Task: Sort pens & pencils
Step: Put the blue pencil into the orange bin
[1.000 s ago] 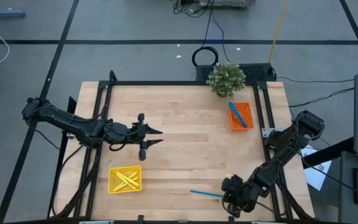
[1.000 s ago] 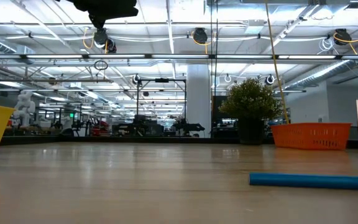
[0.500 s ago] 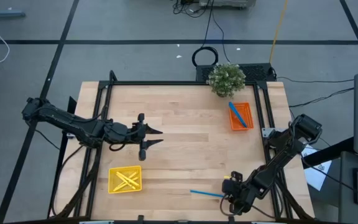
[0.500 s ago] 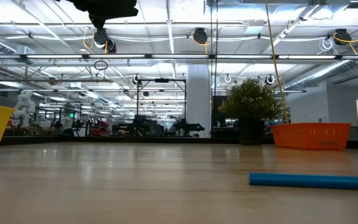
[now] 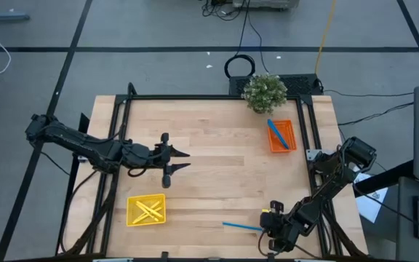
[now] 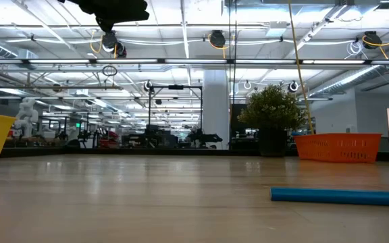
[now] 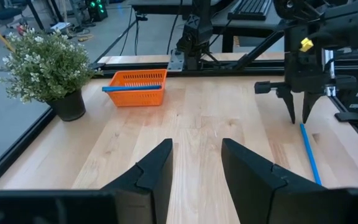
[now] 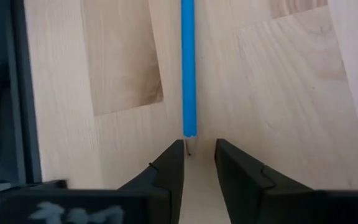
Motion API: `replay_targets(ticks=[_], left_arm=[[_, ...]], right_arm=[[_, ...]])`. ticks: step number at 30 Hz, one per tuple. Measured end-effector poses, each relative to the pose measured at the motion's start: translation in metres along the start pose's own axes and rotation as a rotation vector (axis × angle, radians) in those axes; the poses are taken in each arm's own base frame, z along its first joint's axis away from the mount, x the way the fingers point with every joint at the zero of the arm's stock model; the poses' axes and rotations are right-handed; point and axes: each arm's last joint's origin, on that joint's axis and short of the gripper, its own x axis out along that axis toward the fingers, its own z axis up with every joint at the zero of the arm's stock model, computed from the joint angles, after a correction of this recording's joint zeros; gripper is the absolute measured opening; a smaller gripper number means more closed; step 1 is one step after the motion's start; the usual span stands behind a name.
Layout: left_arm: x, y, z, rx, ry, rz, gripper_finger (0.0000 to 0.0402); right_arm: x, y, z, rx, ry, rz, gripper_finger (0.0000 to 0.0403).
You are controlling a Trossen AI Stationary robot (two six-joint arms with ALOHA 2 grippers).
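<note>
A blue stick [image 5: 241,227] lies flat on the bare wooden surface [image 5: 217,167] near its front edge, alone and well apart from both trays. The right pincer [image 5: 273,231] hangs just past the stick's right end; in its wrist view the fingers [image 8: 169,167] stand slightly parted with the stick's tip just ahead of the gap, not between them, so it holds nothing. Far back on the right, the orange tray [image 5: 282,136] holds a blue stick [image 5: 277,134], beside a potted plant [image 5: 264,92]. At front left, the yellow tray [image 5: 146,209] holds yellow sticks [image 5: 148,211]. The left pincer [image 5: 178,160] waits over the surface's middle, fingers [image 7: 154,171] apart and empty.
</note>
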Motion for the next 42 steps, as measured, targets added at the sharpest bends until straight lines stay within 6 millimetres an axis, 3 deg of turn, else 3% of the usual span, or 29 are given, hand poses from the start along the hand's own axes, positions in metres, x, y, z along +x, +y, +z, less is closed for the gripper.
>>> replay_targets(ticks=[12,18,28,42], left_arm=[[0.0,0.0,-0.001,-0.006,0.006,0.001,0.0143],[0.0,0.0,-0.001,-0.005,0.006,0.001,0.0143],[0.0,0.0,0.0,-0.006,0.004,0.001,0.0143],[0.0,0.0,0.0,-0.007,0.002,0.0,0.0143]], right_arm=[[0.008,-0.001,-0.01,-0.037,0.01,-0.045,0.0054],[0.008,-0.006,-0.013,-0.033,0.044,-0.099,0.001],[0.008,-0.015,-0.009,0.055,-0.016,-0.193,0.0002],[-0.039,-0.013,0.017,0.021,-0.347,-0.16,0.0001]])
